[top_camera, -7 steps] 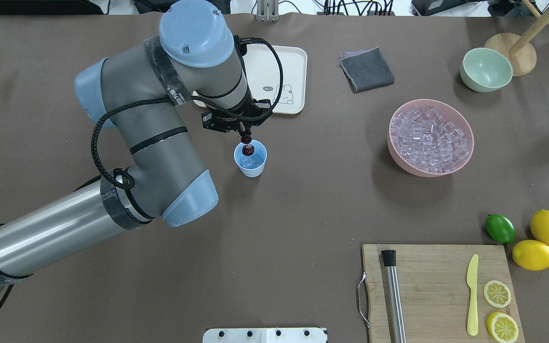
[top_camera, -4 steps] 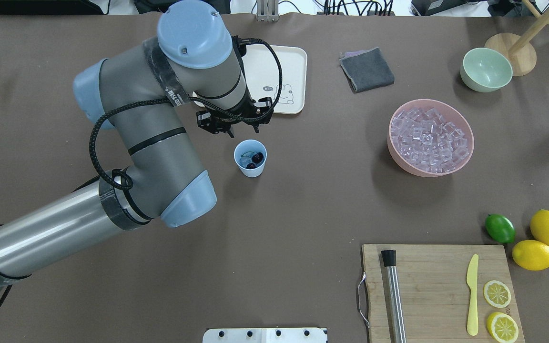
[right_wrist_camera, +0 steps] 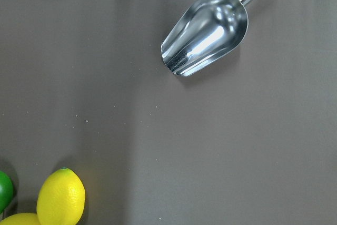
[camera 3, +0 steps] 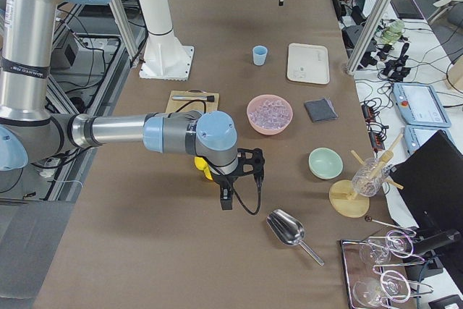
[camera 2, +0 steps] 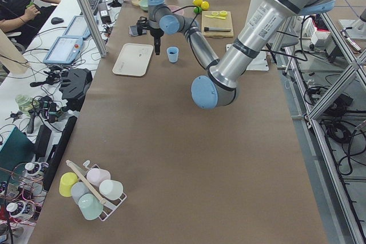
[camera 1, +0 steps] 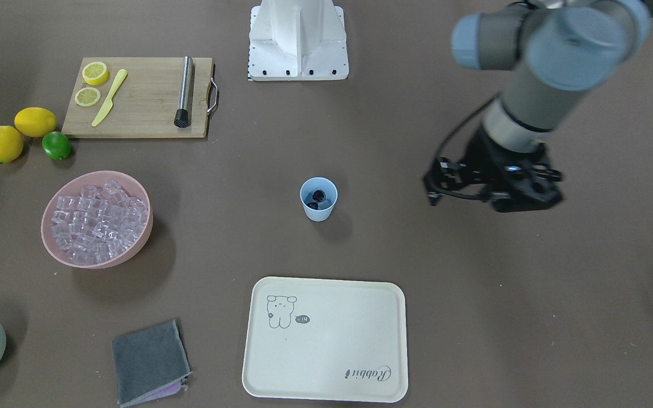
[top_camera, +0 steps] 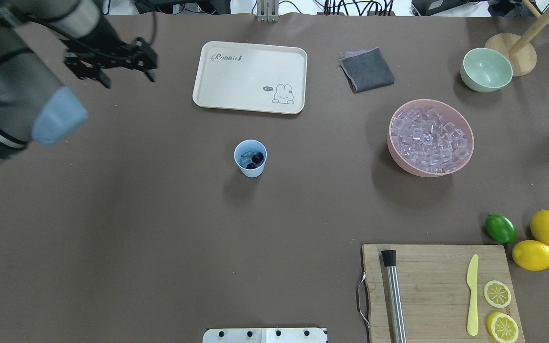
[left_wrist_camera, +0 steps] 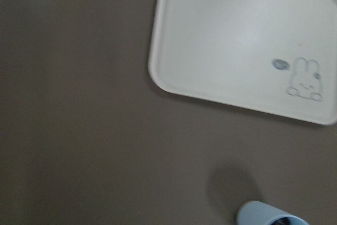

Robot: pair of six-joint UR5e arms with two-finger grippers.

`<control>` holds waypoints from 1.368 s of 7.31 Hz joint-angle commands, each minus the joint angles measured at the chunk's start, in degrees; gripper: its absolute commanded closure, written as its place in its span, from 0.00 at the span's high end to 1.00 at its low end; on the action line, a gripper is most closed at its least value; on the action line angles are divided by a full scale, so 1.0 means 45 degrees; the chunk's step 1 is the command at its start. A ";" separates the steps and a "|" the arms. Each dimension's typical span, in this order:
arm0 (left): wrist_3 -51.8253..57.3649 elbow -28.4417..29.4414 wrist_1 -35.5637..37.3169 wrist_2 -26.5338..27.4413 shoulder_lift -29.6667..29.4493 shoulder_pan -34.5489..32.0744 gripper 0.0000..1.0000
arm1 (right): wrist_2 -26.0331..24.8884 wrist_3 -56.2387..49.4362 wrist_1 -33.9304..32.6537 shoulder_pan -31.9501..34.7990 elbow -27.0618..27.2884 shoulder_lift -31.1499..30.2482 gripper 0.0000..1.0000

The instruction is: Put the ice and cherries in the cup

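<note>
Looking down from overhead, I see the cup (top_camera: 251,170) standing upright near the middle of the surface (top_camera: 160,238), on its own, with the cream tray (top_camera: 236,81) farther out from the robot. Inside the cup the cherries (top_camera: 257,158) lie on top, dark maroon, with a thin green stem curling beside them. A clear piece of ice (top_camera: 244,163) shows next to them against the blue wall. From the front camera I can confirm the cherries (camera 1: 318,196) sit below the rim of the cup (camera 1: 318,212). Most of the ice is heaped in the pink bowl (top_camera: 398,162), well apart from the cup on the robot's right.

My left tool (top_camera: 130,80) hangs off the tray's left end, well apart from the cup, its fingers spread. Its wrist camera is blurred but catches the tray and the cup's rim (left_wrist_camera: 271,215) at the bottom edge.

My right tool (camera 3: 226,197) shows only from the side camera, high over the surface near the lemons. Its fingers are spread. Its wrist camera shows a metal scoop (right_wrist_camera: 208,32) lying on the surface and a lemon (right_wrist_camera: 60,196).
</note>
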 commanded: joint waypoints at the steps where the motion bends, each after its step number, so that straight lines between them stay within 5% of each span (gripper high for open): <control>1: 0.5677 0.2464 0.0110 -0.2083 0.2072 -0.4663 0.98 | -0.0002 0.0003 -0.0021 -0.0005 -0.0008 0.0003 1.00; 3: 1.0464 0.3123 -0.0103 -0.1952 0.3984 -0.6471 0.98 | -0.0002 0.0022 -0.0021 -0.0005 0.0030 0.0023 1.00; 5: 1.0818 0.2794 -0.0105 -0.1894 0.4925 -0.7045 0.98 | 0.0017 0.0022 -0.0021 -0.0005 0.0030 0.0003 1.00; 7: 1.0779 0.0133 -0.0824 -0.0942 0.8075 -0.7065 0.98 | 0.0017 0.0003 -0.0021 -0.0005 0.0050 -0.0036 1.00; 10: 0.9609 0.0858 -0.1081 -0.1054 0.6712 -0.6948 0.98 | -0.0002 0.0003 -0.0021 0.0014 0.0070 -0.0036 1.00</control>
